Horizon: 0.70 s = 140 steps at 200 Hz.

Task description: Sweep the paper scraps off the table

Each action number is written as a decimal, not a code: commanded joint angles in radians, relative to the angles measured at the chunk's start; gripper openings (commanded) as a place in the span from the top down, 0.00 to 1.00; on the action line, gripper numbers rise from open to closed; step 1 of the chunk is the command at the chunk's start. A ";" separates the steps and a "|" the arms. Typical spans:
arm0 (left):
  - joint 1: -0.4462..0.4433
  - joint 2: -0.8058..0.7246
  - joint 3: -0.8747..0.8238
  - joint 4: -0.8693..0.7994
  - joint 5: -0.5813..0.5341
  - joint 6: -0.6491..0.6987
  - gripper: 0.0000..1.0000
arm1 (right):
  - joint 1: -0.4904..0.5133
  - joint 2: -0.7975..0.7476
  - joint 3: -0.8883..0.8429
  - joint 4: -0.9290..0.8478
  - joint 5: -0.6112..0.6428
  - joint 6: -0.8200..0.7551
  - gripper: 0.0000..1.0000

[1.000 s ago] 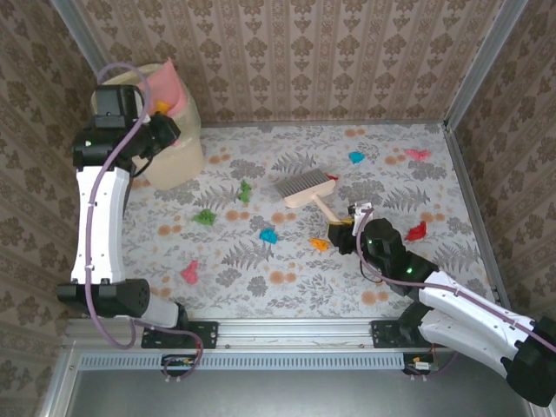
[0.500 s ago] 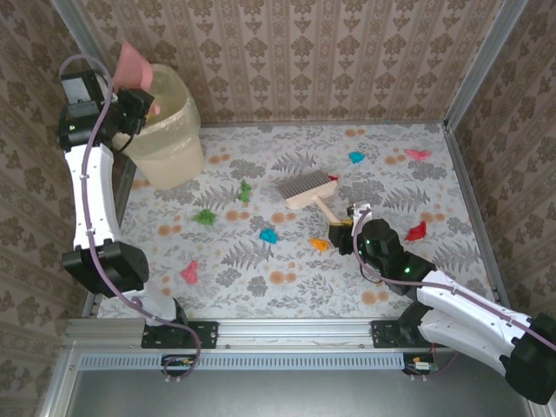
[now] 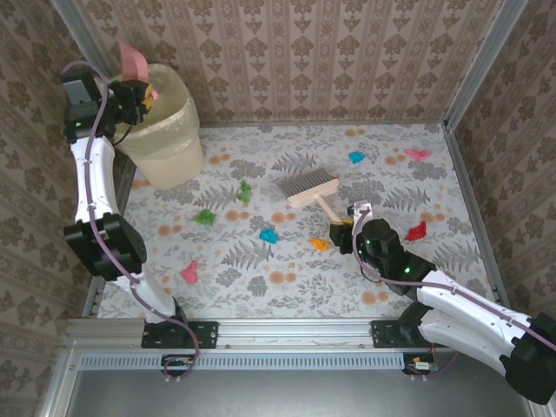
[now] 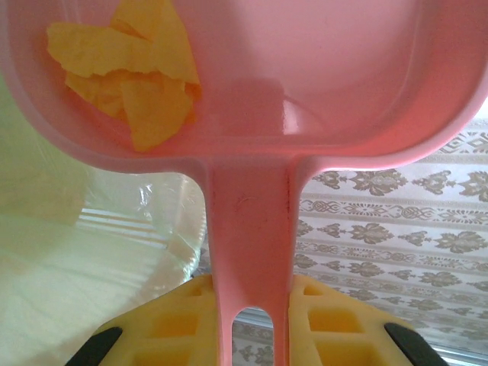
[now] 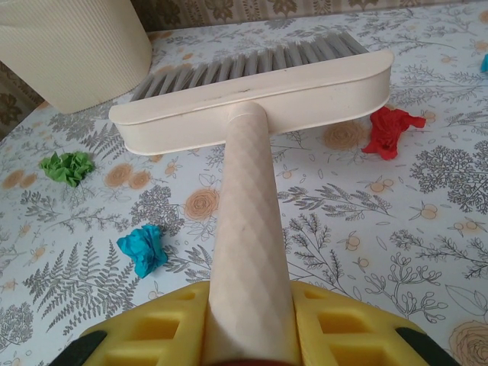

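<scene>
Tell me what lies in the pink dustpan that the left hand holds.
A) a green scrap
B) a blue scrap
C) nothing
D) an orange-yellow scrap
D: in the left wrist view crumpled orange-yellow paper lies in the pink dustpan, whose handle the left hand grips.

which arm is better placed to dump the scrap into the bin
Left. The left gripper is shut on the pink dustpan, orange scrap inside, raised beside the bin. The right gripper holds the brush above the table, away from the bin.
</scene>
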 commanded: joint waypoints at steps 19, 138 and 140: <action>0.011 0.033 -0.072 0.299 0.094 -0.191 1.00 | 0.007 -0.001 -0.012 0.075 0.031 -0.026 1.00; 0.003 0.018 -0.341 0.925 0.075 -0.595 1.00 | 0.008 0.025 -0.013 0.091 0.031 -0.036 1.00; 0.002 0.018 -0.343 0.929 0.071 -0.600 1.00 | 0.007 0.025 -0.015 0.092 0.031 -0.037 1.00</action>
